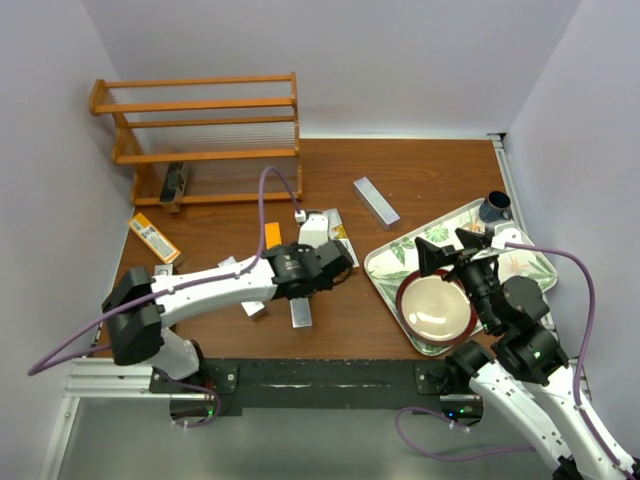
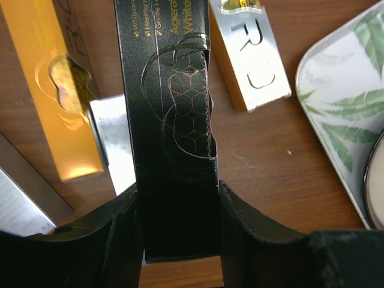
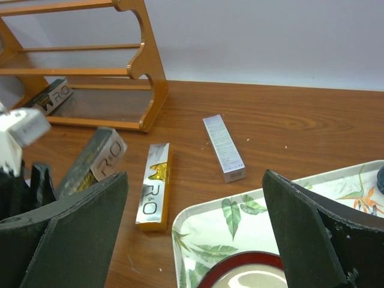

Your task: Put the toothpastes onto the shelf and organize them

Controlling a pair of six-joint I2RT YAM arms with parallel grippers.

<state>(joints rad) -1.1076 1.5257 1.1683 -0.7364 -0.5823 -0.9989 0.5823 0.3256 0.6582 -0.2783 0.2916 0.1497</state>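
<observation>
With our left gripper (image 2: 180, 228) clamped on the black carton (image 2: 171, 120) beside a gold carton (image 2: 54, 90), we should lift it straight, clear of its neighbours, and carry it level to the shelf (image 1: 200, 81) at the far left, our right gripper (image 3: 193, 198) hovering fingers apart over the tray (image 3: 240, 210).

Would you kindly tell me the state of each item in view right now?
left gripper: shut on black carton.
right gripper: open, empty, above the tray.
shelf: lone carton on bottom tier.
silver carton: lying flat on table.
bowl: upright, empty, on tray.
</observation>
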